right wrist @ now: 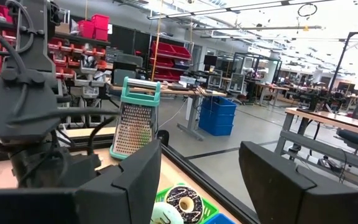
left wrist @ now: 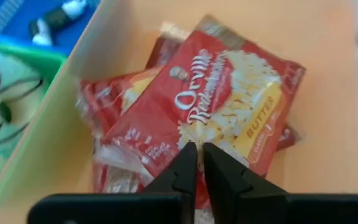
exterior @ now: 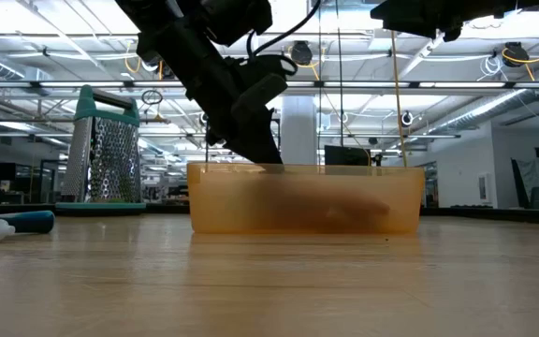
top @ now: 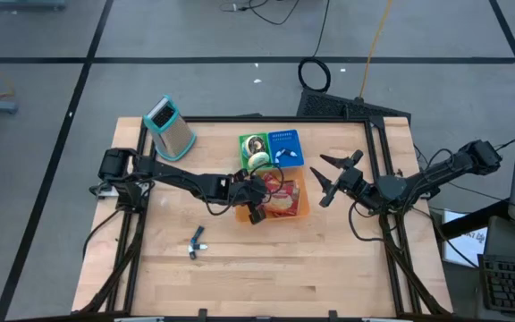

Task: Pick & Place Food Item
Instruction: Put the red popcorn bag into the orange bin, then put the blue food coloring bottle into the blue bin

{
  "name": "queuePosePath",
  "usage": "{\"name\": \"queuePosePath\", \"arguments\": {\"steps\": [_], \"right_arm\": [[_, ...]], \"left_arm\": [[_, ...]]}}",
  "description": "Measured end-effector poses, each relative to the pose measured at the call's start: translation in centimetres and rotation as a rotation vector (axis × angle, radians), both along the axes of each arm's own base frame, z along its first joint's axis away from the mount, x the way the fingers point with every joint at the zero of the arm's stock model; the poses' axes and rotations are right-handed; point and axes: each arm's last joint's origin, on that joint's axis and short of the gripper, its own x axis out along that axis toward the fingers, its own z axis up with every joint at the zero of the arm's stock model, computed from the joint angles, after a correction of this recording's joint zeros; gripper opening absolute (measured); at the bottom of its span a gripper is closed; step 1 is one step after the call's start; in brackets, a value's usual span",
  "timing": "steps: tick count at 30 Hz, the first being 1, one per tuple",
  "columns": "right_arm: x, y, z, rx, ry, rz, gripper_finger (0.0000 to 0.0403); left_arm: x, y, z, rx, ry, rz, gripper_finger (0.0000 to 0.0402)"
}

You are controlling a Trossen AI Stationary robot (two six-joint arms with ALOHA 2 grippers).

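An orange bin (top: 304, 207) stands mid-table and holds red popcorn bags (left wrist: 229, 93), stacked flat on its floor. My left gripper (left wrist: 199, 149) reaches down into the bin at a slant, its fingers shut but for a thin slit, with the tips over the near end of the top bag. In the low view it dips behind the bin's wall (exterior: 344, 201). My right gripper (top: 322, 179) waits open above the table, to the right of the bin, with nothing between its fingers (right wrist: 135, 180). My left gripper has its fingertips (left wrist: 188, 158) at the near edge of the top popcorn bag (left wrist: 166, 140), coming slanting down from the table's left. I cannot tell whether they touch the bag. The bag lies flat in the bin.
A green tray with a doughnut (top: 256, 148) and a blue tray (top: 284, 148) sit just beyond the bin. A metal grater (top: 170, 127) stands at the far left. A small blue-and-white tool (top: 196, 241) lies near the front left, with bare wood around it.
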Motion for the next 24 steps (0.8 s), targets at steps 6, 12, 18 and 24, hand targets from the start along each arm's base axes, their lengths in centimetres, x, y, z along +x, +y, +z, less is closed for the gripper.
{"name": "queuePosePath", "arguments": {"steps": [6, 12, 18, 24], "right_arm": [[0.0, 0.0, 0.0, 0.0, -0.001, 0.0, 0.0208], [0.0, 0.0, 0.0, 0.0, -0.001, 0.0, 0.0208], [0.0, 0.0, 0.0, 0.0, 0.001, -0.001, 0.0208], [0.0, 0.0, -0.1, -0.002, 0.006, 0.0, 0.0208]], "left_arm": [[-0.5, 0.4, -0.1, -0.044, 0.043, 0.046, 0.0071], [-1.3, 0.4, 1.5, -0.043, 0.041, 0.045, 0.0119], [-4.4, -0.5, 5.7, -0.071, 0.026, 0.102, 0.0133], [-9.3, -4.0, 7.7, -0.171, 0.149, 0.242, 0.0134]]}}
